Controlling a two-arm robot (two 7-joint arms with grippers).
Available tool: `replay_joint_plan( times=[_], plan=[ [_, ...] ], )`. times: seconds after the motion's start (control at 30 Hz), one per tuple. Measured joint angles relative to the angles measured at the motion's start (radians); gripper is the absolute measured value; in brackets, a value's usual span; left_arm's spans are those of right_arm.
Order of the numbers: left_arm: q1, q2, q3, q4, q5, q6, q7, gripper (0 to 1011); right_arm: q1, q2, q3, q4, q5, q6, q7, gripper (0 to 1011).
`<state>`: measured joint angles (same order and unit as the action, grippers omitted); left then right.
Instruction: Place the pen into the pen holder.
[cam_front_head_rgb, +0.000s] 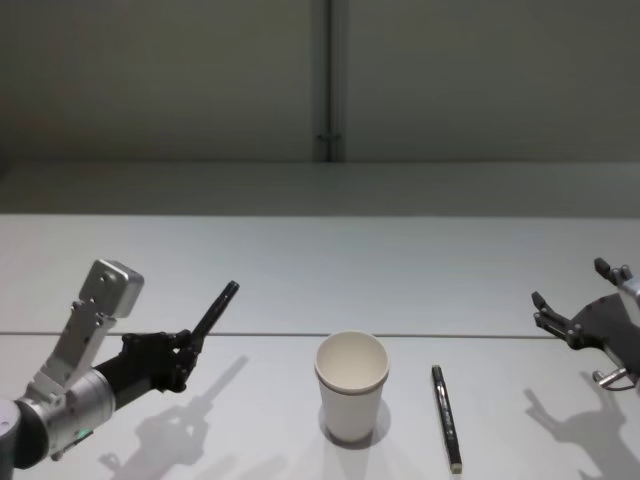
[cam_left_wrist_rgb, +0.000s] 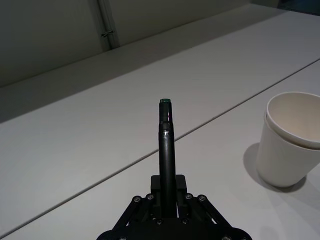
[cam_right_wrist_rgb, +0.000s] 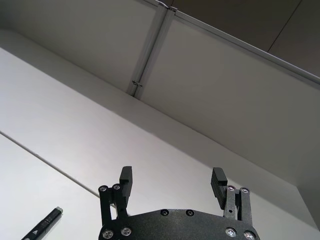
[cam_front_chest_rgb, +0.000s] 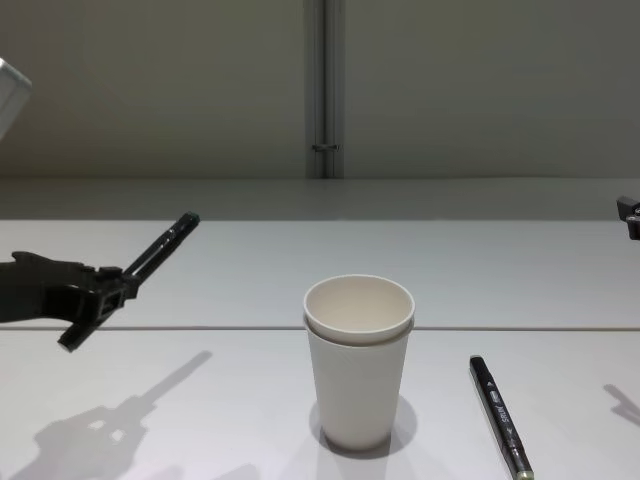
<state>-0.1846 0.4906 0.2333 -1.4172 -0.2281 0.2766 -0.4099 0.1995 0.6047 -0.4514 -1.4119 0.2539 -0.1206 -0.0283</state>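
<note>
The pen holder (cam_front_head_rgb: 352, 388) is an off-white paper cup with a doubled rim, standing upright at the table's middle front. My left gripper (cam_front_head_rgb: 185, 345) hovers above the table to the cup's left, shut on a black pen (cam_front_head_rgb: 215, 310) that points up and away, tilted toward the cup. The left wrist view shows that pen (cam_left_wrist_rgb: 166, 150) clamped in the gripper (cam_left_wrist_rgb: 168, 187), with the cup (cam_left_wrist_rgb: 290, 140) beside it. A second black pen (cam_front_head_rgb: 446, 417) lies flat just right of the cup. My right gripper (cam_front_head_rgb: 568, 282) is raised at the far right, open and holding nothing.
The white table (cam_front_head_rgb: 300, 260) has a seam running across it behind the cup. A grey wall with a vertical post (cam_front_head_rgb: 329, 80) closes off the far edge. In the chest view the cup (cam_front_chest_rgb: 358, 360) stands between the held pen (cam_front_chest_rgb: 165, 243) and the lying pen (cam_front_chest_rgb: 498, 415).
</note>
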Motion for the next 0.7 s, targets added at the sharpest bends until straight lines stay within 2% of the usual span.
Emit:
replay_joint_plan(
  times=[0.17, 0.43, 0.53, 0.6, 0.7],
  plan=[
    [0.024, 0.009, -0.032, -0.015, -0.035, -0.084, -0.006, 165, 0.000, 0.000, 0.000, 0.000, 0.000, 0.000, 0.000, 1001],
    [0.042, 0.010, -0.056, -0.019, -0.087, -0.191, -0.031, 165, 0.000, 0.000, 0.000, 0.000, 0.000, 0.000, 0.000, 1001],
    [0.047, 0.012, -0.063, -0.020, -0.115, -0.239, -0.052, 165, 0.000, 0.000, 0.000, 0.000, 0.000, 0.000, 0.000, 1001],
    [0.049, 0.013, -0.066, -0.018, -0.147, -0.290, -0.088, 165, 0.000, 0.000, 0.000, 0.000, 0.000, 0.000, 0.000, 1001],
    [0.046, 0.011, -0.066, -0.012, -0.172, -0.327, -0.118, 165, 0.000, 0.000, 0.000, 0.000, 0.000, 0.000, 0.000, 1001]
  ],
)
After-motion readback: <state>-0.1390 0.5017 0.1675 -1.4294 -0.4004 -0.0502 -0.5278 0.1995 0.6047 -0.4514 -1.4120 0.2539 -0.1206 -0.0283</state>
